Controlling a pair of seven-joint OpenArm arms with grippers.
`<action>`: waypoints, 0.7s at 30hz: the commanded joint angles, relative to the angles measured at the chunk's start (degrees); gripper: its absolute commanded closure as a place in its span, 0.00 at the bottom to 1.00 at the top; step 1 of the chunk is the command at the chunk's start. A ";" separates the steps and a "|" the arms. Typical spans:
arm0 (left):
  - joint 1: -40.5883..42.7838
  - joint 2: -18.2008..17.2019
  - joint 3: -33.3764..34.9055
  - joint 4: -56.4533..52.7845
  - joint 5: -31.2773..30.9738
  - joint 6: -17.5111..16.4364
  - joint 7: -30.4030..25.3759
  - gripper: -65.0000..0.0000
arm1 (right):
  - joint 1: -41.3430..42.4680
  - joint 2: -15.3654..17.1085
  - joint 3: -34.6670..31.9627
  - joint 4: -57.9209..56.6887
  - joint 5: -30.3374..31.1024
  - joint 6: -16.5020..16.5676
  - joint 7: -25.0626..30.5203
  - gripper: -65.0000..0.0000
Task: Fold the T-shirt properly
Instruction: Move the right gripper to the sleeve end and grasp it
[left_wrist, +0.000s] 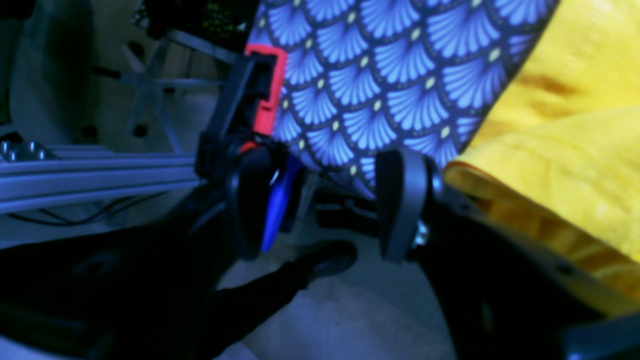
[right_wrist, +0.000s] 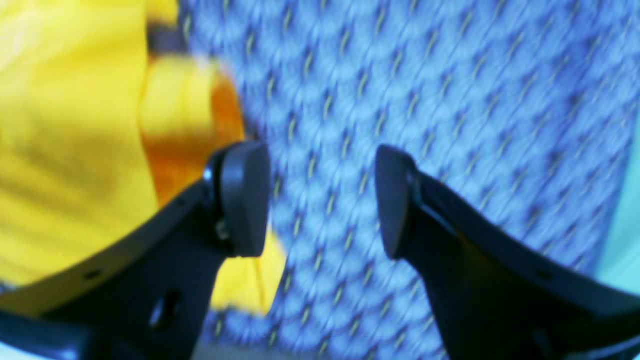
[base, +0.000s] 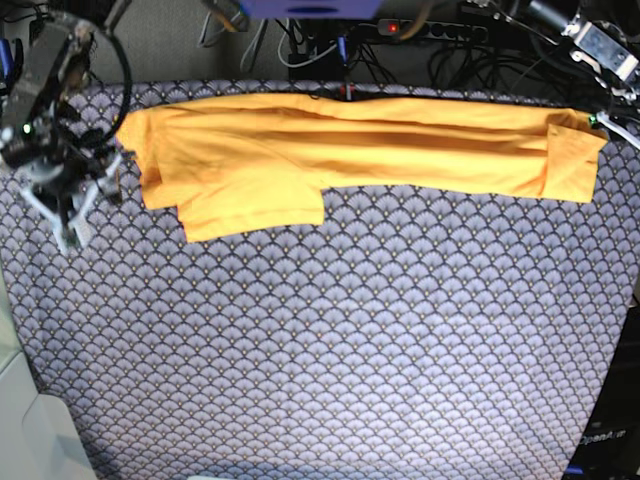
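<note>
We see the T-shirt folded lengthwise along the tabletop's far edge. Both the left end effector and right end effector gape, holding nothing; a careless regrasp could drag the layers askew.

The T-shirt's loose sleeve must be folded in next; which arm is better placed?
Probably right: its open pincer hovers beside the sleeve end of the T-shirt; the left pincer is at the far end.
</note>
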 joint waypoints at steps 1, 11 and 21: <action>-0.05 -0.84 -0.01 1.28 -0.31 0.34 -0.96 0.49 | 1.87 0.54 -1.41 0.91 0.89 -0.18 -0.30 0.47; 0.21 -0.75 -3.08 1.28 -0.13 0.34 -0.96 0.49 | 12.42 0.37 -14.07 -15.79 0.89 -0.18 2.34 0.47; 0.21 -0.75 -4.23 1.10 0.04 0.34 -0.96 0.49 | 15.32 0.81 -14.33 -31.70 0.89 -0.18 12.09 0.47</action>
